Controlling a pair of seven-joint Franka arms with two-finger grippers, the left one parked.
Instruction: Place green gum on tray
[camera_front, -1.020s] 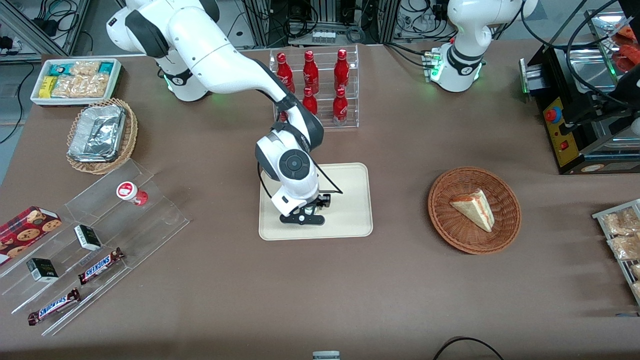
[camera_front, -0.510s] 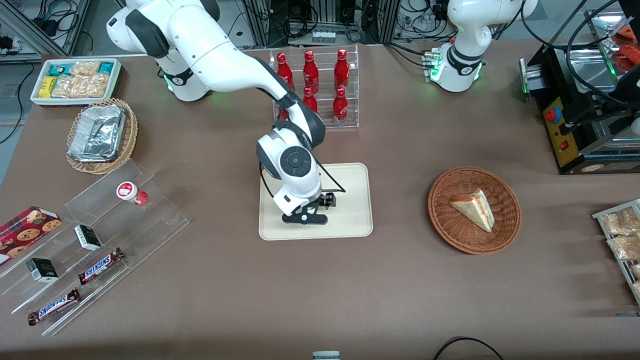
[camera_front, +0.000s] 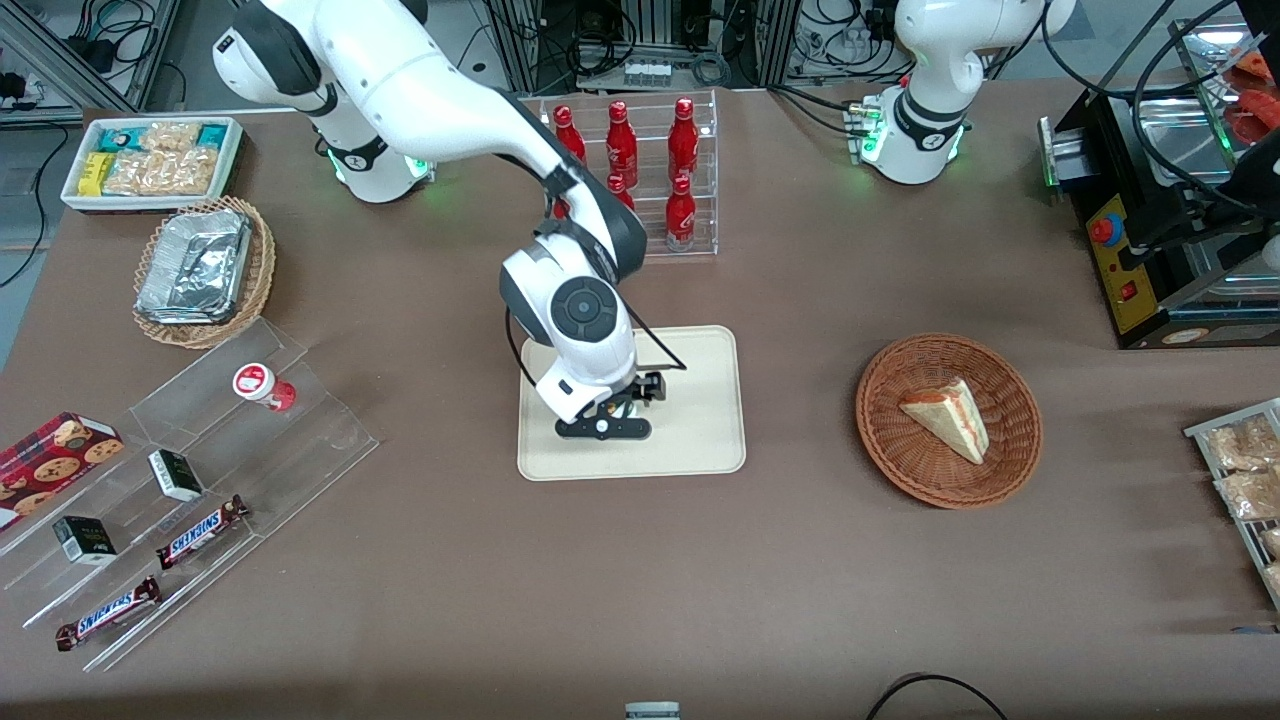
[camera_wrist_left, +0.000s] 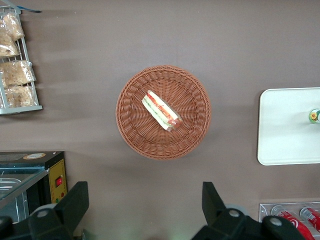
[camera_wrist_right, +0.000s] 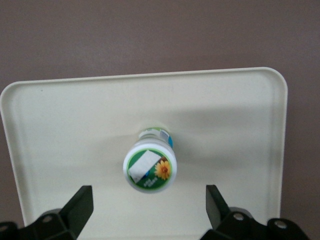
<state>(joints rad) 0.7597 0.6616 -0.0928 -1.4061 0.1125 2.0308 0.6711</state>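
The green gum (camera_wrist_right: 150, 166) stands upright on the cream tray (camera_wrist_right: 75, 125), its white lid with a green and orange mark facing up. My right gripper (camera_wrist_right: 150, 205) is open above the tray, its two black fingers (camera_wrist_right: 80, 205) well apart on either side and clear of the canister. In the front view the gripper (camera_front: 603, 428) hangs over the tray (camera_front: 700, 400) and hides most of the gum. The left wrist view shows the gum (camera_wrist_left: 313, 116) standing on the tray (camera_wrist_left: 285, 130).
A rack of red cola bottles (camera_front: 630, 170) stands just farther from the front camera than the tray. A wicker basket with a sandwich (camera_front: 948, 420) lies toward the parked arm's end. An acrylic stand with the red gum canister (camera_front: 262, 385) and Snickers bars lies toward the working arm's end.
The right wrist and gripper have lifted straight up over the tray. The tray has not moved.
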